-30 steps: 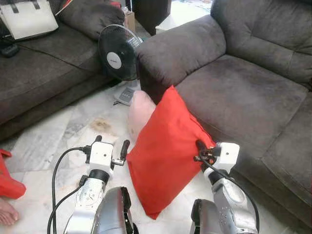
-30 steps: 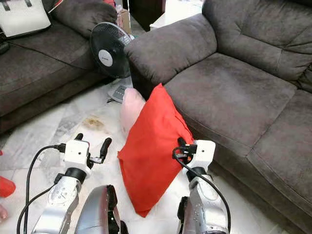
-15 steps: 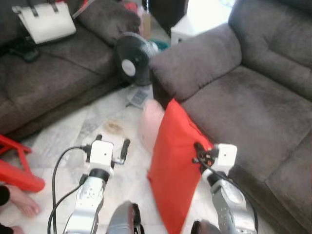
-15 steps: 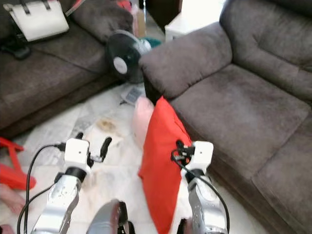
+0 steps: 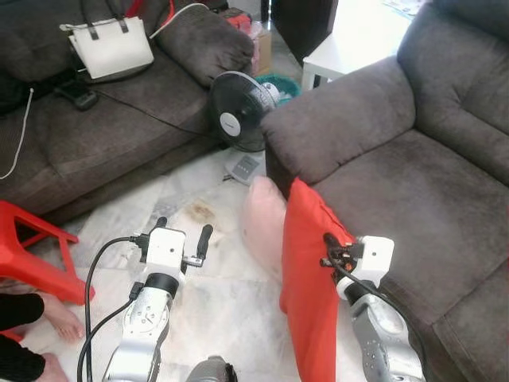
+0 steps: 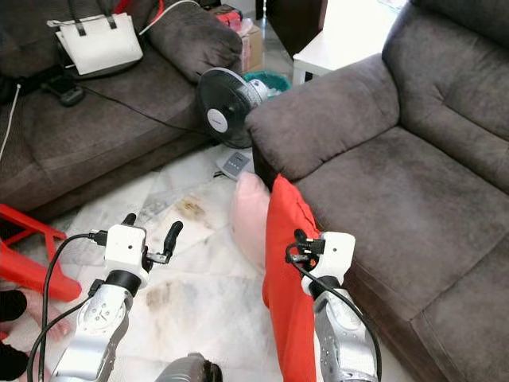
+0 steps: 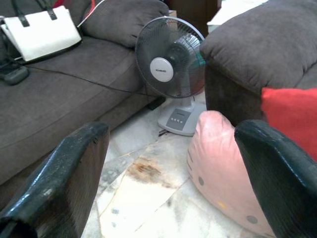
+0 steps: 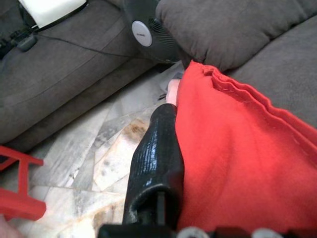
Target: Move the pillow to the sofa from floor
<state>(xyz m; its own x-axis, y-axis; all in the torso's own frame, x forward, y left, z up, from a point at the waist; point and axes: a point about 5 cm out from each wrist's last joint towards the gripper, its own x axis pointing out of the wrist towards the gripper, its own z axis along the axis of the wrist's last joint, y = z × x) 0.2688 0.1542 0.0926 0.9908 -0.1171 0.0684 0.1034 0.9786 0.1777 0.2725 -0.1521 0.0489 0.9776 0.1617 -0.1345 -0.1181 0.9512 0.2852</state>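
A humanoid robot's right gripper (image 5: 328,243) clamps the upper edge of a red pillow (image 5: 308,286), which hangs edge-on beside the front of the grey sofa (image 5: 413,183). The pinch near the top seam appears chosen so the pillow dangles free and can be swung over the seat cushion; whether its bottom corner touches the marble floor (image 5: 199,270) cannot be told, since it runs past the frame's lower edge. The left gripper (image 5: 181,237) hovers empty over the floor with its fingers spread wide, seemingly held ready rather than at work. A pink cushion (image 5: 262,227) leans just behind the red pillow, below the sofa's armrest, with a standing fan (image 5: 241,101) beyond it. A red stool (image 5: 36,255) and a person's bare foot (image 5: 60,314) sit off to the robot's left.
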